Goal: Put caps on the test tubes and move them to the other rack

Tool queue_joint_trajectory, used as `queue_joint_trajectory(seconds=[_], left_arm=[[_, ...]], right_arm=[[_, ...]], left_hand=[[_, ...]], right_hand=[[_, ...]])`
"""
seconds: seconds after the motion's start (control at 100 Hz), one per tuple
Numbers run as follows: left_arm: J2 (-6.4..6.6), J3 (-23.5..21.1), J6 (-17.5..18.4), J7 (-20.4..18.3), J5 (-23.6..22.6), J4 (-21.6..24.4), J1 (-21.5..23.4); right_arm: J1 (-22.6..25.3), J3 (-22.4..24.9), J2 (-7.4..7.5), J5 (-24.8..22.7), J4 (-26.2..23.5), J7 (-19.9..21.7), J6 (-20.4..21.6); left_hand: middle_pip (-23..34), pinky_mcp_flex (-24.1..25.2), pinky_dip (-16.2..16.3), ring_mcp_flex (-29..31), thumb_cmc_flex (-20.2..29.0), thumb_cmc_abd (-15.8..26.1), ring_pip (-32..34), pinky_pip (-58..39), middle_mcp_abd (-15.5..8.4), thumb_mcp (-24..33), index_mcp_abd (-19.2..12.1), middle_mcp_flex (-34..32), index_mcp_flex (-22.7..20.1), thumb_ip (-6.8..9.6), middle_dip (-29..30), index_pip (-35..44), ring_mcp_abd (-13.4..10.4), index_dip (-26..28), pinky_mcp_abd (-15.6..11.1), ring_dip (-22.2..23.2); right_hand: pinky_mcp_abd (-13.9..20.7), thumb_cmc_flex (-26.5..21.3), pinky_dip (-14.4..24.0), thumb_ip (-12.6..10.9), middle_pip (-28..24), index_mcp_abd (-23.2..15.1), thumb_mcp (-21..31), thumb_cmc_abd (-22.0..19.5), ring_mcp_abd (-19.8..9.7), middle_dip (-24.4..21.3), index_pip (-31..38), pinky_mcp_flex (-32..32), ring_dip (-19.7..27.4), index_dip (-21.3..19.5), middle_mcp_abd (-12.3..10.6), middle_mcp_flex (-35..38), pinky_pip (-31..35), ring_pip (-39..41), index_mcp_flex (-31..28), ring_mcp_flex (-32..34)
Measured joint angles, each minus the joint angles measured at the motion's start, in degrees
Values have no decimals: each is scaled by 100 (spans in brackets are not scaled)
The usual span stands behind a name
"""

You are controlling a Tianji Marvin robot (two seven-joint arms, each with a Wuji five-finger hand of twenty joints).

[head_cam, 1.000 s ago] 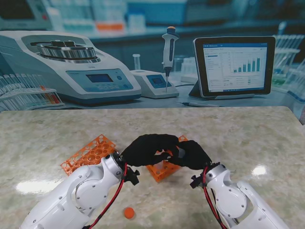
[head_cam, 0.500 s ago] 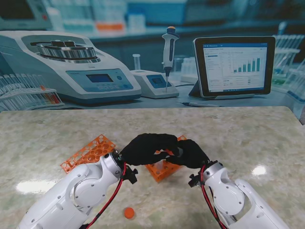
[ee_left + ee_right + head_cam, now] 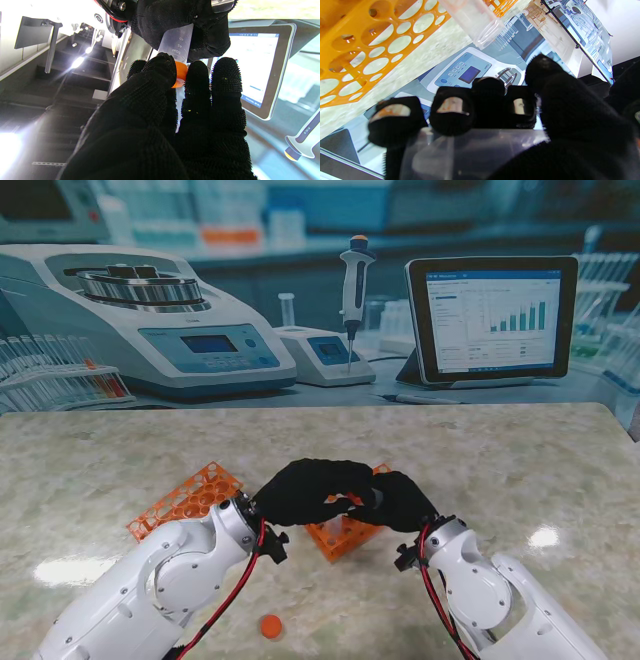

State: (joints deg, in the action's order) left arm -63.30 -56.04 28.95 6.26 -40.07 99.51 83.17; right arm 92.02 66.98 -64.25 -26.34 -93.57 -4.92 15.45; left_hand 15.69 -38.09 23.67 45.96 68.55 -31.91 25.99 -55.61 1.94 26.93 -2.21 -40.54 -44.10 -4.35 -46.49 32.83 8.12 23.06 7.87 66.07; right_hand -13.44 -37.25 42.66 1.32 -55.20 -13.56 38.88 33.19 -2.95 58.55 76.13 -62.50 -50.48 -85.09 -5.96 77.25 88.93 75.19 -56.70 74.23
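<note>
Orange cap (image 3: 180, 72) still pinched by left hand (image 3: 305, 490) fingers (image 3: 197, 82), right hand (image 3: 400, 502) still gripping the tube (image 3: 176, 42); nothing moved.

A pale marbled table (image 3: 500, 450) carries two orange racks: one (image 3: 186, 501) on the left, one (image 3: 343, 534) near the middle. A loose orange cap (image 3: 270, 626) lies nearer to me.

Stand camera overlooks table (image 3: 520, 470); wrist cameras close, sharing the tube (image 3: 176, 41)

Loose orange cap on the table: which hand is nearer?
Right, narrowly. The loose orange cap lies beside the left forearm; the left hand and right hand meet farther from me, over the rack.
</note>
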Motion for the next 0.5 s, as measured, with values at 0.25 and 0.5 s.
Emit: queue_joint_trajectory(seconds=[0.25, 0.5], left_arm=[[4, -7, -9, -3, -64, -5, -9], [11, -28, -7, -16, -48, 6, -2]], right_arm=[[-4, -21, 0, -28, -24, -18, -84], [-20, -35, -2, -29, -46, -10, -131]], left_hand=[[0, 2, 0, -10, 2, 2, 0, 0, 0, -65, -1, 0, 0, 0, 0, 0, 1, -4, 0, -51], [-52, 2, 533, -12, 138, 294, -178, 230, 0, -905, -1, 0, 0, 209, 0, -7, 1, -143, -5, -110]], right_hand=[[-5, 0, 0, 0, 0, 0, 0, 0, 0, 0, 0, 0, 0, 0, 0, 0, 0, 0, 0, 0], [-6, 0, 0, 0, 0, 0, 0, 0, 0, 0, 1, 0, 0, 0, 0, 0, 0, 0, 0, 0]])
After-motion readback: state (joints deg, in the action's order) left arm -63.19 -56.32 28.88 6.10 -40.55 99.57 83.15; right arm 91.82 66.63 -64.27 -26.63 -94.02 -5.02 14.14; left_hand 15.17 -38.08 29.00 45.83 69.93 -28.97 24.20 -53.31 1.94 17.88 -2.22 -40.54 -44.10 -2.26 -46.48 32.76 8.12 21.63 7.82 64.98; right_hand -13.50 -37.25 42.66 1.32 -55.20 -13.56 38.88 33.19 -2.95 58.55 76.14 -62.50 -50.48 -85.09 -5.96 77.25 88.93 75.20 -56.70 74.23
